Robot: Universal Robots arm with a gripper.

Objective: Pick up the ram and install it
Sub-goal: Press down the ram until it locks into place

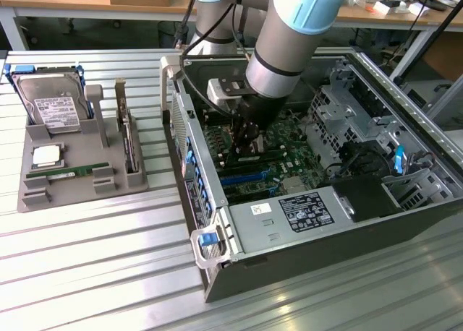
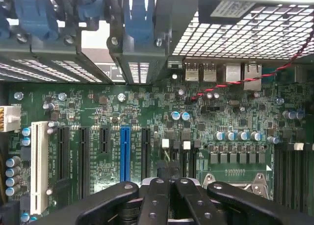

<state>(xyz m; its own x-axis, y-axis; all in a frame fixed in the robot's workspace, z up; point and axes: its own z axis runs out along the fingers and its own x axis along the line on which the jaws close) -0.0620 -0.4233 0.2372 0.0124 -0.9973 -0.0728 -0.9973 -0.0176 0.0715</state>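
The robot arm's fingers (image 1: 244, 137) hung low inside the open computer case (image 1: 325, 233), just above the motherboard (image 2: 98, 107), which stood on the ribbed metal worktop (image 1: 94, 266) toward its edge at the exterior view's right; seen from the wrist, the fingers (image 2: 157, 198) were pressed fully together, with nothing visibly caught between them; the ram (image 1: 69, 173), a narrow green stick with a white label, lay flat in the grey tray (image 1: 32, 195) near the worktop's edge at the exterior view's left, well apart from the arm, beside the square silver processor (image 1: 47, 156) and below the hard drive (image 1: 51, 103). Judged from this, seating a ram well would call for holding it by its long edges, squaring it over one slot with the notch matched, and pressing down evenly at both ends, clear of the capacitors and the red-and-black wire (image 2: 245, 80) nearby. The arm's bulk hid the board directly under the fingertips in the exterior view; whether they touched anything there could not be told; nor was it clear if a dark strip beneath them was a module already seated or a bare slot.
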